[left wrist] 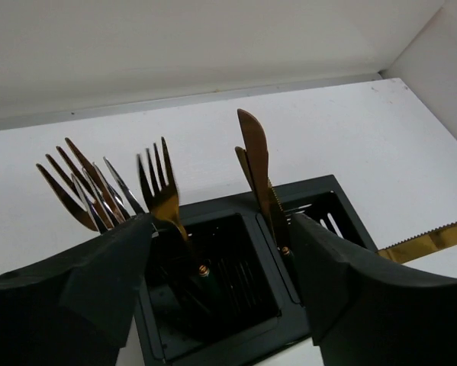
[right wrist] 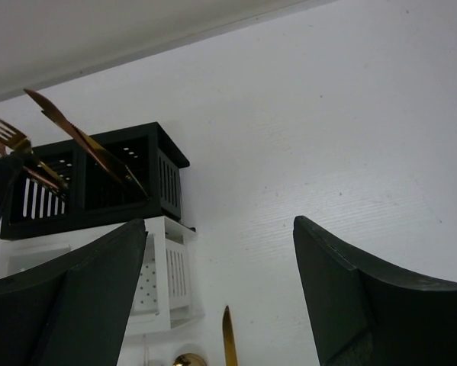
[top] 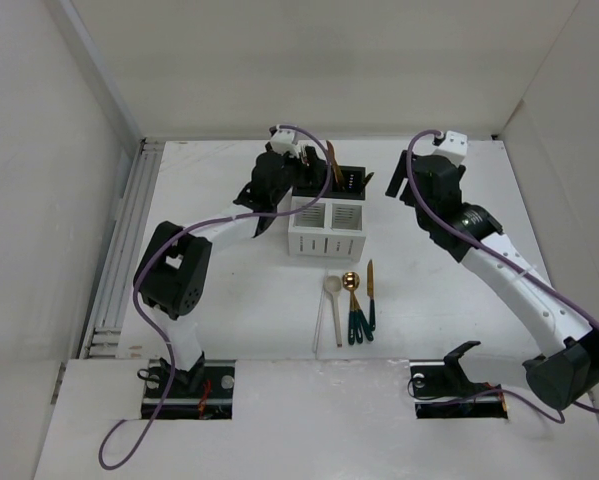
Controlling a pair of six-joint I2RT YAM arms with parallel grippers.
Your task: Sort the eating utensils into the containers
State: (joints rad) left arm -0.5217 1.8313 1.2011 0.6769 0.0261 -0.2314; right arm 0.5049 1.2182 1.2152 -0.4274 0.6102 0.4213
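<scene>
Top view, both arms.

Left arm [top: 179,270]: base at 7 o'clock, elbow bent sharply just above it, forearm running out toward 12 o'clock. Wrist pitched over at the far end. Left hand [top: 299,165] is nearly level, its fingers [left wrist: 91,297] standing well apart.

Right arm [top: 509,275]: base at 5 o'clock, long white link stretched toward 1 o'clock, wrist curled over at the top. Right hand [top: 397,188] is angled down, its fingers [right wrist: 68,305] spread wide.

The two hands are near each other but apart.
</scene>
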